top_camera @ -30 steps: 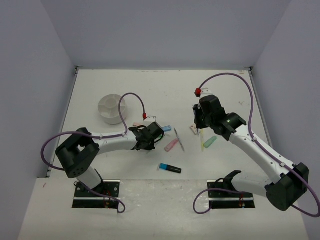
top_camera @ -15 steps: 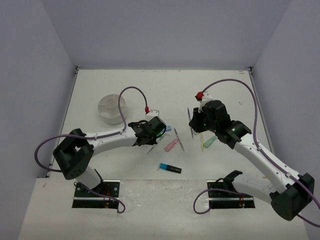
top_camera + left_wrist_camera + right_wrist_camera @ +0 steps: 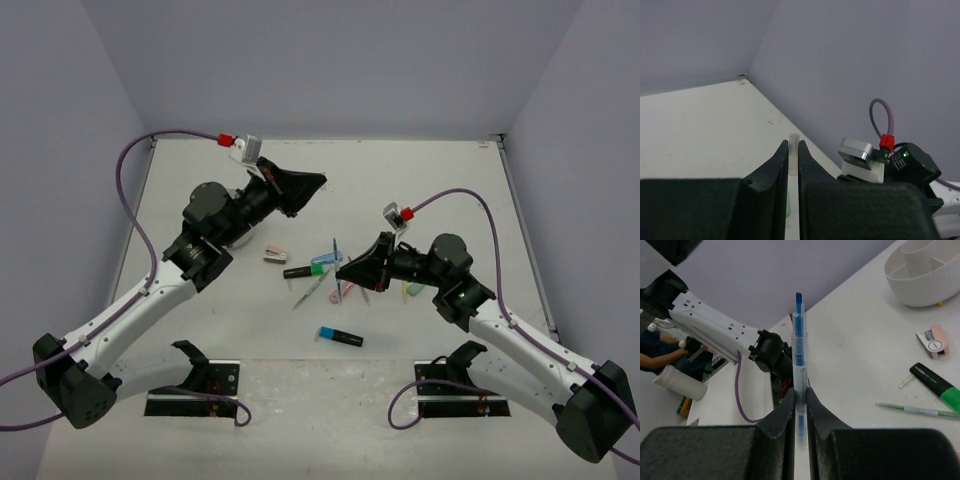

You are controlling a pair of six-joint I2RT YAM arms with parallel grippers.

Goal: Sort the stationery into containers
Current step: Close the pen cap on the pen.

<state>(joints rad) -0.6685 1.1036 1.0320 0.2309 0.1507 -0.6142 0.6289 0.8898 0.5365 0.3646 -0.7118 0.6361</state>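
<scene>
Pose | left arm [image 3: 215, 235] high, jaws pinch small clear object [image 3: 793, 146] | right arm [image 3: 450, 275] lower, jaws pinch blue pen [image 3: 799, 360]

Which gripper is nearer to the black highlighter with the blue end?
Right. The right gripper, shut on a blue pen, hangs just beyond the black highlighter; the left gripper, shut on a small clear object, is raised much farther back.
</scene>
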